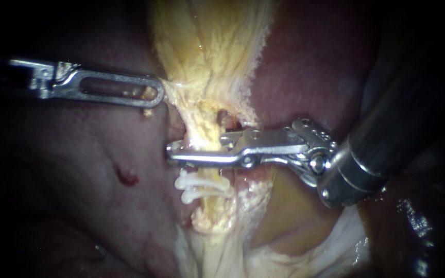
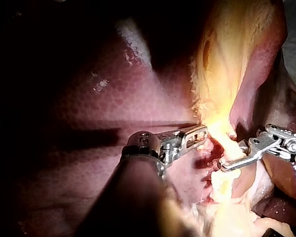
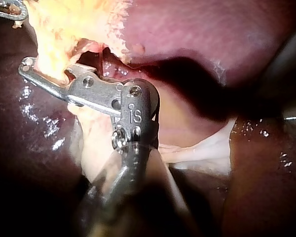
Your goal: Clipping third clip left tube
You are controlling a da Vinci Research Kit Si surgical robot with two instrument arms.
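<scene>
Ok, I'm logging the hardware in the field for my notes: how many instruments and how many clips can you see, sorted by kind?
Instruments: 2 (left instrument, right instrument)
White clips: 2 (upper clip, lower clip)
Total: 4

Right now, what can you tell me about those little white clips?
Two white clips show, only in the endoscope view. They look like smooth plastic with rounded, knobbly ends. They lie side by side across the yellow tube, closed around it, one just below the other, directly beneath the right instrument. Wet yellow tissue touches them.
</scene>
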